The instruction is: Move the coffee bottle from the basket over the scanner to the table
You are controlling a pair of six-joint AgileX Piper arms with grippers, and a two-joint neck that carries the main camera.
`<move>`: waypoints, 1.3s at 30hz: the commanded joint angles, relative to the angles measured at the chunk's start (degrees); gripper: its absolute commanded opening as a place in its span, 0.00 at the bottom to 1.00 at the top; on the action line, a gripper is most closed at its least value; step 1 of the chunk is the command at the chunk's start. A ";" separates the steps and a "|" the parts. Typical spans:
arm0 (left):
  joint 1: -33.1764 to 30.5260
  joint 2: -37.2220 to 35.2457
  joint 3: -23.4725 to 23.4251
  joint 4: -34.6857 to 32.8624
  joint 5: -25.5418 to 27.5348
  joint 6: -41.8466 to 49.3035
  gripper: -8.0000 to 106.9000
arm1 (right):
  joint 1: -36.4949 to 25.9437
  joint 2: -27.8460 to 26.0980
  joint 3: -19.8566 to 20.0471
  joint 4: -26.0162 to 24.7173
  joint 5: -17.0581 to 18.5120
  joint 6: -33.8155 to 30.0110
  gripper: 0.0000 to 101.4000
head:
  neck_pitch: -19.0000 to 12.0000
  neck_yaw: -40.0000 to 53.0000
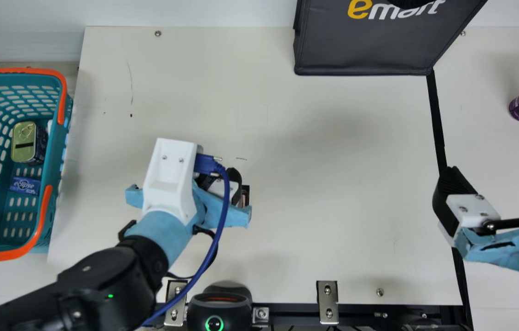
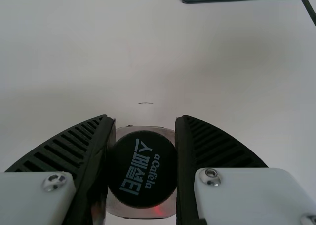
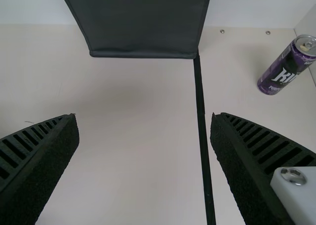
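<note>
- While the left black ribbed pincer [image 2: 145,119] hugs the black-capped coffee bottle [image 2: 142,170], closed to its width, over the cream table [image 1: 333,184], steady pressure matters!
- Slowly now, show its side to the black, green-ringed scanner [image 1: 219,299].
- Right black ribbed pincer [image 3: 144,115]: wide open, empty.

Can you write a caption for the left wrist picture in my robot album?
Left claw squeezing the coffee bottle, its black cap facing the camera.

A cream tabletop [image 1: 333,207] spreads beneath the left claw [image 1: 242,195], with a black strip [image 1: 437,124] to its right and a whitish wall [image 1: 195,13] beyond
</note>
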 commanded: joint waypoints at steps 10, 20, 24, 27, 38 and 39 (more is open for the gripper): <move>7.12 -5.08 2.05 -16.35 -7.23 33.17 0.00 | 0.00 0.00 0.00 0.00 0.00 0.00 0.94 | -1.75 0.09; 12.82 -7.45 2.22 -30.45 -9.50 58.56 0.00 | 0.00 0.00 0.00 0.00 0.11 0.00 0.94 | -1.75 0.09; 14.54 -7.77 2.08 -36.14 -9.28 68.75 0.00 | 0.00 0.00 0.00 0.00 0.11 0.00 0.94 | -1.75 0.09; 15.89 -7.78 1.94 -40.39 -8.92 76.27 0.00 | 0.00 0.00 0.00 0.00 0.11 0.00 0.94 | -1.75 0.09; 20.96 -7.41 2.36 -55.12 -8.06 100.80 0.00 | 0.00 0.00 0.00 0.00 0.11 0.00 0.94 | -1.75 0.09; 21.56 -7.38 2.44 -56.57 -7.86 103.09 0.00 | 0.00 0.00 0.00 0.00 0.11 0.00 0.94 | -1.75 0.09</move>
